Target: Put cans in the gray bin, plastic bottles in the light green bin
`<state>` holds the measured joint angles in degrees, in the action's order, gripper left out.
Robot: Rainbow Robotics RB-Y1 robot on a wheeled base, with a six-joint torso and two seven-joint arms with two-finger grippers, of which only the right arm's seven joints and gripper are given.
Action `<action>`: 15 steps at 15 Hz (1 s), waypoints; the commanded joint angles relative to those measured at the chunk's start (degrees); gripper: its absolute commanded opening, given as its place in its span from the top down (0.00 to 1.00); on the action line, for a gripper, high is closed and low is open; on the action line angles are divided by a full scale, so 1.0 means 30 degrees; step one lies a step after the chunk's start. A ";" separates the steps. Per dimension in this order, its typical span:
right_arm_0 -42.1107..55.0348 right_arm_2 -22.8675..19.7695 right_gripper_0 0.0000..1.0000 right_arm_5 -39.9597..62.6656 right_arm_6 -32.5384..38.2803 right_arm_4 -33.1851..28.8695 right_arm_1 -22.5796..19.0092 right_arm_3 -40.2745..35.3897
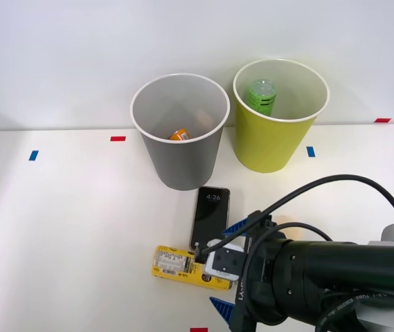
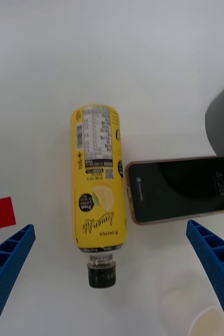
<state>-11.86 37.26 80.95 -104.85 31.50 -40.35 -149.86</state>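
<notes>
A small plastic bottle (image 1: 178, 265) (image 2: 97, 189) with a yellow label and a black cap (image 2: 101, 273) lies on its side on the white table. My right gripper (image 1: 228, 268) (image 2: 110, 227) hovers open over its cap end, one blue finger (image 2: 7, 262) on each side and not touching it. At the back stands the gray bin (image 1: 180, 162) with an orange can (image 1: 178, 135) partly seen inside. Beside it, the light green bin (image 1: 277, 142) holds a green bottle (image 1: 262, 97).
A black smartphone (image 1: 210, 216) (image 2: 182, 188) lies flat right beside the yellow bottle, between it and the gray bin. A pale white cup (image 2: 195, 315) sits close under the gripper. Red tape (image 2: 5, 211) and blue tape (image 1: 33, 155) mark the table.
</notes>
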 commanded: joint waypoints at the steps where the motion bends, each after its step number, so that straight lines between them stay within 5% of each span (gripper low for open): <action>1: -0.0821 0.0001 0.00 -0.0001 -0.1320 0.0429 0.0824 0.1232; 12: -0.2813 0.2198 0.00 0.1523 -0.1964 -0.0245 0.1761 0.2257; 15: -0.3516 0.2198 0.00 0.1523 -0.2111 0.0136 0.3021 0.4542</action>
<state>-21.53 43.85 85.51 -110.90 31.62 -32.56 -138.29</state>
